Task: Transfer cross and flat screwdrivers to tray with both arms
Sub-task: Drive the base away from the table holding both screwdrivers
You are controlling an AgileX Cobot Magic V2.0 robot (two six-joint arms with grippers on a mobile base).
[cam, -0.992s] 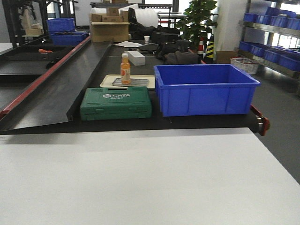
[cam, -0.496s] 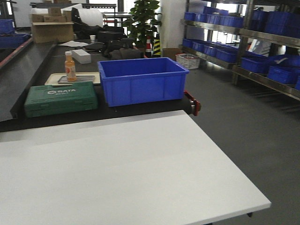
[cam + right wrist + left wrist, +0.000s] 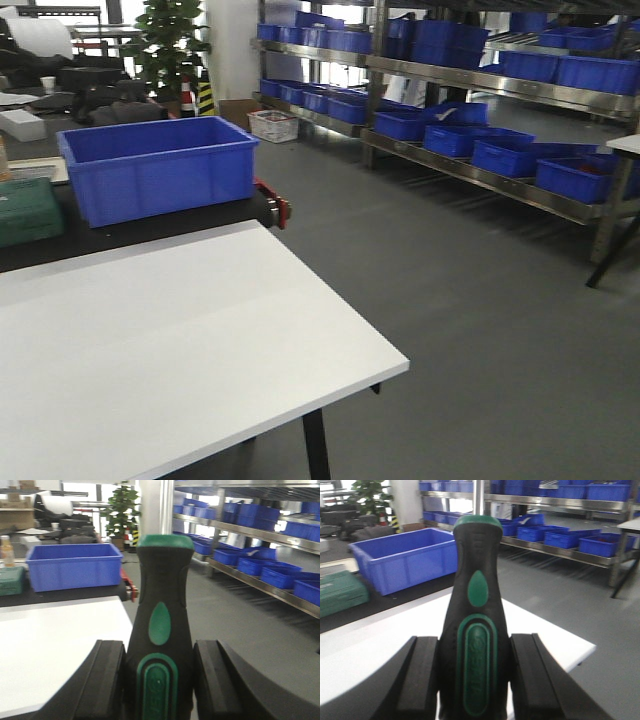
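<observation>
In the left wrist view a screwdriver (image 3: pixel 476 595) with a black handle and green bands stands upright between the fingers of my left gripper (image 3: pixel 475 650), which is shut on it. Its metal shaft (image 3: pixel 478 497) runs up out of the frame. In the right wrist view my right gripper (image 3: pixel 159 652) is shut on a like screwdriver (image 3: pixel 162 590), whose shaft (image 3: pixel 156 505) also leaves the top edge. Both tips are hidden, so I cannot tell cross from flat. The tray is partly out of view. Neither gripper shows in the front view.
A white table (image 3: pixel 150 340) fills the lower left, its corner at the right. Behind it stand a deep blue bin (image 3: pixel 150 165) and a green tool case (image 3: pixel 25 210). Steel shelves with blue bins (image 3: pixel 480 130) line the right, across grey floor.
The front view has swung to the right: the blue bin and green case slid to the left edge, the bottle and cream tray partly left the frame, and the shelves and floor came in.
</observation>
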